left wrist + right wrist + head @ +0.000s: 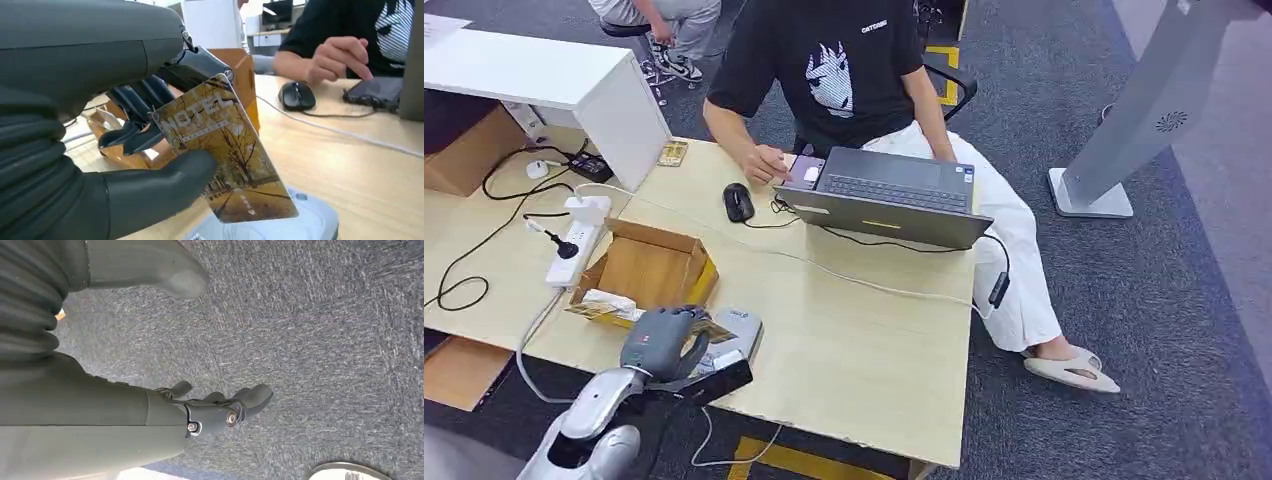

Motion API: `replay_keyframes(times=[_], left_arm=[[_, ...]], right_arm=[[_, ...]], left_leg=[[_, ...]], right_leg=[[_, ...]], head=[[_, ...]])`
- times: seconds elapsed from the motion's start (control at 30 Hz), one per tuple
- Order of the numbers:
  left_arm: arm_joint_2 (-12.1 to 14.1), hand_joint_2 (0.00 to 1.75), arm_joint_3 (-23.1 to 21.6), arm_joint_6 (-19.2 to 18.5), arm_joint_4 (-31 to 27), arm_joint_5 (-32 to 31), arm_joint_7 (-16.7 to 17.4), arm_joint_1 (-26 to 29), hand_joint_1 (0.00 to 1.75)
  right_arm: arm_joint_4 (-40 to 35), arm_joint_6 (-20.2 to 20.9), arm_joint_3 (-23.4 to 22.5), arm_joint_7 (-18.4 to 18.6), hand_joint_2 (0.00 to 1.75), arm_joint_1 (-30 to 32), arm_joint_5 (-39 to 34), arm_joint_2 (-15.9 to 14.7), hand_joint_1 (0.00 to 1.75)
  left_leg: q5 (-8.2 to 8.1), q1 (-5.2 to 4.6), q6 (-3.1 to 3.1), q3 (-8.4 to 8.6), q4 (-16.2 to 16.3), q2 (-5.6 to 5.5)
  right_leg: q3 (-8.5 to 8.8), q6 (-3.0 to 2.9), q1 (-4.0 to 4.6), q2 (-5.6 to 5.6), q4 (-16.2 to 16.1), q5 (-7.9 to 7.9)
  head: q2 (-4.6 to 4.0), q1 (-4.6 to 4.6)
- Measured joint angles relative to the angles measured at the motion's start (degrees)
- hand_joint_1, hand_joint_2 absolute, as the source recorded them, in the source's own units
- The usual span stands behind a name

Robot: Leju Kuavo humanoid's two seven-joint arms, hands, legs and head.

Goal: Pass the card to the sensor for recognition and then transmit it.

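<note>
Left hand (664, 338) grasps the card (225, 150), a gold hotel key card, pinched between thumb (165, 185) and fingers (135, 132). Card hangs tilted, its free lower corner just over the sensor (280, 227), a pale grey-white reader pad directly under the hand on the table (864, 340). Cannot tell whether the card touches the pad; looks very near or grazing.

Behind the hand sits an open cardboard box (649, 265) with a few more cards (599, 305) by its near edge. Further out beyond the hand: black mouse (738, 202), laptop (889, 195), and a person (844, 70) with a hand at the laptop's side.

Step in hand, by my read: presenting the card for recognition. To do it well, flatten the tilt so the card face lies parallel over the pad centre, lower gently, keep the pinch firm at the card's upper edge so it does not slip, pause for a read.

Right hand (220, 410) hangs over grey carpet (325, 340), fingers loosely apart, grasping nothing.
</note>
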Motion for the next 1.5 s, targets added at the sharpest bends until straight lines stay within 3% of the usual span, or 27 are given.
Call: replay_keyframes(times=[0.63,1.07,1.5], left_arm=[[0.79,1.75,-2.56,-0.92,2.25,-1.70,0.63,-0.63,1.75],[2.80,1.75,-5.10,-4.50,3.19,-9.14,5.31,-2.32,1.75],[4.81,1.75,-6.34,-3.65,3.17,-10.10,6.05,-2.86,1.75]], right_arm=[[0.02,0.20,0.22,-0.17,1.75,-0.05,-0.18,0.00,0.00],[0.31,0.20,0.76,-1.20,1.75,-0.22,-0.17,0.00,0.00],[0.72,0.39,0.76,-1.84,1.75,-0.20,-0.39,-0.02,0.00]], left_leg=[[0.00,0.00,0.00,0.00,0.00,0.00],[0.00,0.00,0.00,0.08,-0.01,0.01],[0.01,0.00,-0.01,0.16,-0.02,0.00]], right_leg=[[0.00,0.00,0.00,0.00,0.00,0.00],[0.18,0.00,0.00,0.01,0.02,0.00],[0.17,0.00,0.00,0.00,0.03,0.00]], head=[[0.00,0.02],[0.00,0.02],[0.00,0.02]])
